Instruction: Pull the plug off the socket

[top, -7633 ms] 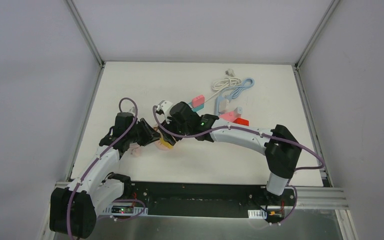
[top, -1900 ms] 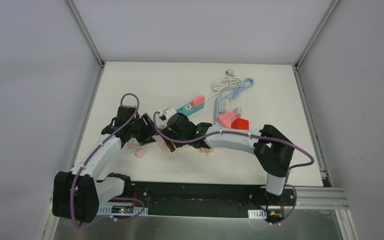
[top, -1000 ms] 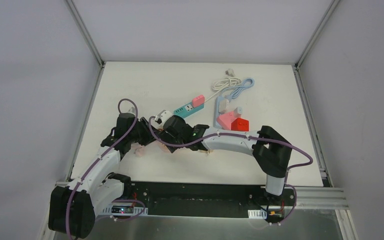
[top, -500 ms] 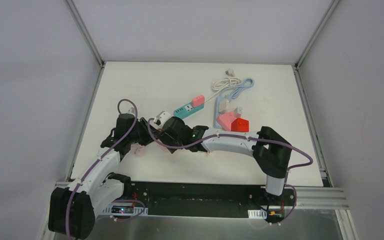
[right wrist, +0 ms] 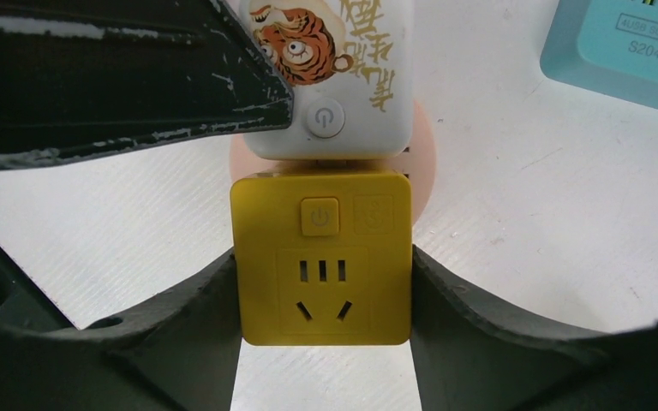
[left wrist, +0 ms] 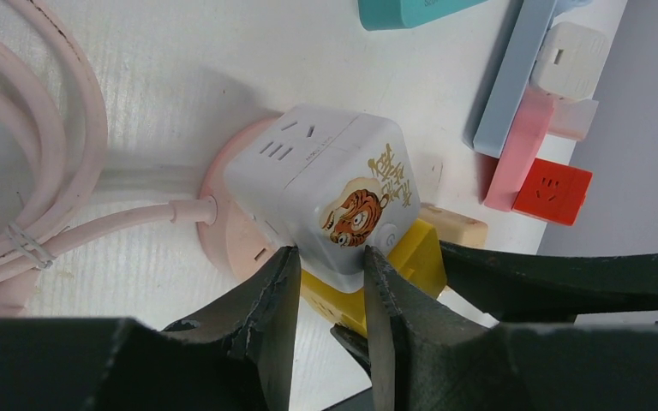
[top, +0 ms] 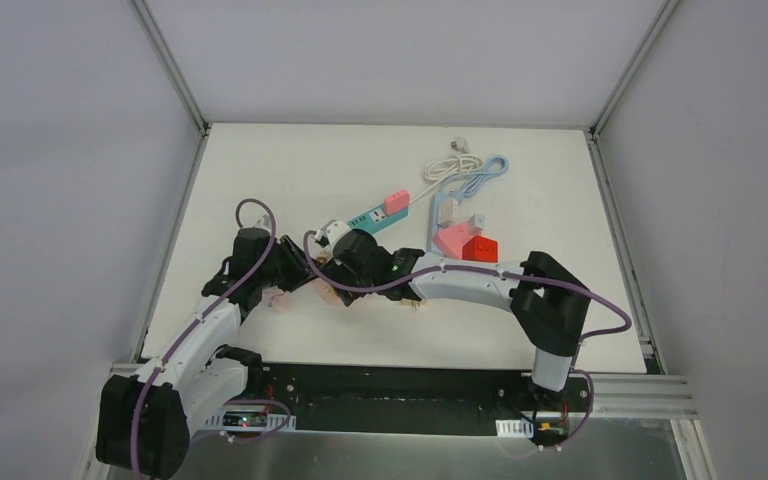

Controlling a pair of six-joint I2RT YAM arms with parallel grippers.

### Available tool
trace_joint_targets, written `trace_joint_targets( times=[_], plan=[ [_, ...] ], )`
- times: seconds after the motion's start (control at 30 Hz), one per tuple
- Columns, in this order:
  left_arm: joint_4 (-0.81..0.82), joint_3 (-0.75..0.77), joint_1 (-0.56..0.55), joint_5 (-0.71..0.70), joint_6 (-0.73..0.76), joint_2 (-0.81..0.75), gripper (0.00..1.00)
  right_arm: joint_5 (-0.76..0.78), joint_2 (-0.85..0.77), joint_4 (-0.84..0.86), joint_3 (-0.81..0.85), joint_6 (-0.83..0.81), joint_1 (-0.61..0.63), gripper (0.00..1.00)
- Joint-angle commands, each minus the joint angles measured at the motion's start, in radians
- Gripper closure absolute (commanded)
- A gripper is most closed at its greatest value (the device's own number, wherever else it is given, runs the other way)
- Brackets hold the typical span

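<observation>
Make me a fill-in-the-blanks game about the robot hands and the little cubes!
The right gripper squeezes a cube plug coloured ____.
The white cube near the left gripper has a picture of a ____.
The cord leaving the socket is ____.
Missing words: yellow, tiger, pink.
</observation>
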Motion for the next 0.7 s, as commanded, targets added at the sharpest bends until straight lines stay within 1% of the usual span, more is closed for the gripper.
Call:
trace_joint_targets(
  times=[0.0,0.07,0.13,0.17,0.23,0.27,0.4,0.47,0.53,0.6,0.67],
  plan=[
    [-0.207,-0.075,-0.008,-0.131,0.062,0.060,0.70,-0.031,-0.052,0.082,0.080,0.008,0.048,1.00],
    [-0.206,-0.074,-0.009,-0.132,0.062,0.061,0.70,-0.072,-0.091,0.106,0.059,0.035,0.015,1.00],
    [-0.207,-0.073,-0.008,-0.131,0.063,0.060,0.70,-0.199,-0.139,0.170,0.016,0.103,-0.038,1.00],
    [-0.208,-0.073,-0.008,-0.129,0.063,0.059,0.70,-0.232,-0.154,0.203,-0.005,0.128,-0.059,1.00],
    [-0.209,-0.076,-0.009,-0.130,0.064,0.056,0.71,-0.220,-0.147,0.202,-0.009,0.130,-0.058,1.00],
    [-0.208,-0.079,-0.009,-0.131,0.063,0.054,0.71,-0.195,-0.125,0.169,0.006,0.114,-0.035,1.00],
    [-0.206,-0.086,-0.008,-0.133,0.061,0.054,0.72,-0.029,-0.031,0.060,0.082,0.017,0.055,1.00],
    [-0.207,-0.086,-0.008,-0.134,0.062,0.055,0.72,0.036,-0.014,0.041,0.099,-0.018,0.074,1.00],
    [-0.210,-0.086,-0.009,-0.134,0.064,0.056,0.73,0.066,-0.025,0.042,0.098,-0.034,0.071,1.00],
    [-0.212,-0.085,-0.009,-0.135,0.066,0.055,0.73,0.015,-0.063,0.064,0.081,-0.013,0.044,1.00],
    [-0.213,-0.086,-0.009,-0.134,0.067,0.052,0.73,-0.106,-0.101,0.122,0.038,0.049,-0.007,1.00]
  ],
)
